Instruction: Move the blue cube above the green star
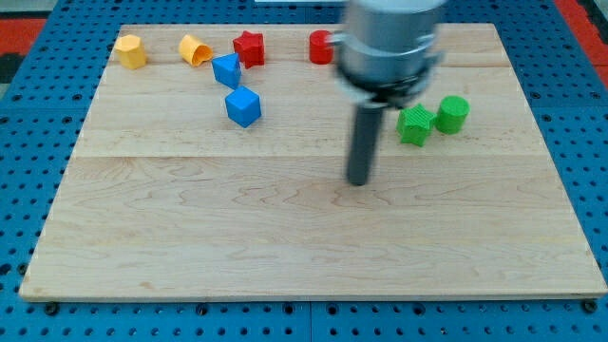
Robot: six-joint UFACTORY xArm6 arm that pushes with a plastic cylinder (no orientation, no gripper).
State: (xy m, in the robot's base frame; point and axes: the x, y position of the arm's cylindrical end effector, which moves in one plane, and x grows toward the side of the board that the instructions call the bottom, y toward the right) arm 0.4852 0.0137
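Observation:
The blue cube (243,106) lies on the wooden board (285,237) at the upper left of centre. The green star (414,124) lies at the view's right. My tip (358,180) rests on the board at centre, below and left of the green star and well to the right of the blue cube. It touches no block. The rod rises to the grey arm body (389,47) at the view's top.
A second blue block (226,69) sits just above the cube. A green cylinder (452,114) is next to the star's right. A red star (250,47), a red block (321,47) partly behind the arm, and two yellow blocks (131,51) (195,49) line the top edge.

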